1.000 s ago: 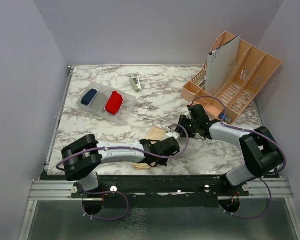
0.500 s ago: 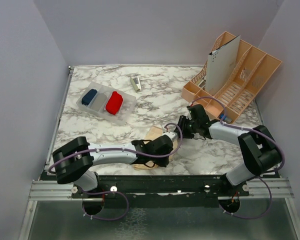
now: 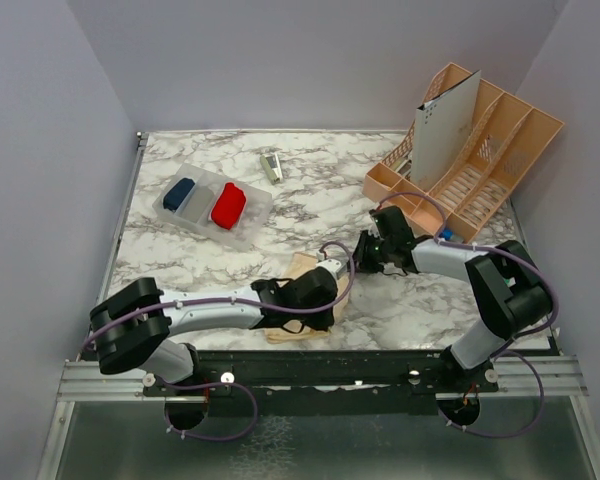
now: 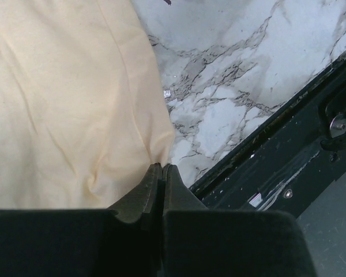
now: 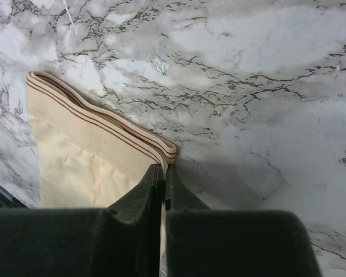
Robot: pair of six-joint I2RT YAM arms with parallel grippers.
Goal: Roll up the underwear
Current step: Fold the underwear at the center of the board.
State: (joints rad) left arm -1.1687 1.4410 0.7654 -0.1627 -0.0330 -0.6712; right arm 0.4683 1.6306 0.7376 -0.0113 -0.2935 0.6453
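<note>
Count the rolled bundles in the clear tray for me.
3, side by side in the tray: dark blue bundle on the left, grey bundle in the middle, red bundle on the right. None appears hidden.

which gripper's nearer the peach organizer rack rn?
Right. Right gripper is just near-left of the rack, pinching the peach underwear at its waistband corner. Left gripper is farther off, shut on the underwear's edge by the table's near edge.

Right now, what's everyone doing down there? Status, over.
Left gripper shut on peach underwear, near corner. Right gripper shut at its waistband end. Cloth flat, not yet rolled. Tray sits apart, not in the way.
</note>
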